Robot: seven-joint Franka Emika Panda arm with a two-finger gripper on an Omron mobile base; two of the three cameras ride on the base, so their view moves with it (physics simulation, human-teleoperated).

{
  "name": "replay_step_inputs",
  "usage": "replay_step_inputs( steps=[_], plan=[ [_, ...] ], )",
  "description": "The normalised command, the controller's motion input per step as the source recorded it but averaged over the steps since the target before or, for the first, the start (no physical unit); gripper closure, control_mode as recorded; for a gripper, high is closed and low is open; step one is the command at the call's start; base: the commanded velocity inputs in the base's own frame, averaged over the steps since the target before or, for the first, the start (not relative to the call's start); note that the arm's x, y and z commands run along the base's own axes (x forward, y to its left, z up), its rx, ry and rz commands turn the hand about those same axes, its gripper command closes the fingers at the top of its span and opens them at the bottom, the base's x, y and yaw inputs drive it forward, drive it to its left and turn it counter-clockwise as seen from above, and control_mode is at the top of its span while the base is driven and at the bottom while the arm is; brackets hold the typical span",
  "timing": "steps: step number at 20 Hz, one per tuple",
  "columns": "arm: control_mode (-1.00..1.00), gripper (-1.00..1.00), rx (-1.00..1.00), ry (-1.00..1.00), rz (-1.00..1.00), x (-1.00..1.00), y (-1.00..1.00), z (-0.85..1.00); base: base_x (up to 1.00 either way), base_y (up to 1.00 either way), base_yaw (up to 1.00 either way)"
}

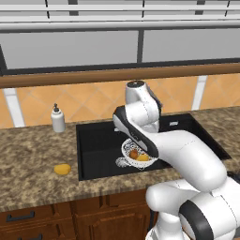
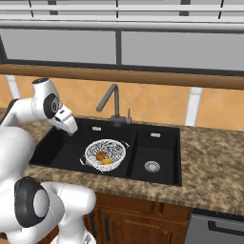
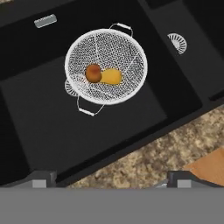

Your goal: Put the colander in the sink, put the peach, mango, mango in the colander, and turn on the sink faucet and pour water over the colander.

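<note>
A white colander (image 3: pixel 106 65) sits in the larger basin of the black sink (image 2: pixel 62 147), holding the peach (image 3: pixel 93 72) and a mango touching it (image 3: pixel 112 77). The second mango (image 1: pixel 62 169) lies on the granite counter (image 1: pixel 33 154) left of the sink. The gripper (image 3: pixel 111 177) hovers above, jaws spread wide and apparently empty. The faucet (image 2: pixel 112 106) stands behind.

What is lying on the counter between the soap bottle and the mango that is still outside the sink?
Nothing: in the left base view, only bare granite counter lies between the soap bottle and the mango.
</note>
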Motion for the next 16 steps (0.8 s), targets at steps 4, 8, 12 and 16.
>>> replay_step_inputs(
  steps=[4, 8, 12, 16],
  plan=[
    [-1.0, -1.0, 0.12, 0.0, 0.24, -0.13, 0.38, 0.2, 0.0, 0.0, 0.0],
    [-1.0, -1.0, 0.12, 0.0, 0.36, -0.22, 0.43, 0.01, 0.0, 0.0, 0.0],
    [-1.0, -1.0, 0.09, 0.0, 0.31, -0.08, 0.53, 0.0, 0.0, 0.0, 0.0],
    [-1.0, -1.0, 0.06, 0.05, 0.28, 0.0, 0.58, 0.0, 0.0, 0.0, 0.0]
  ],
)
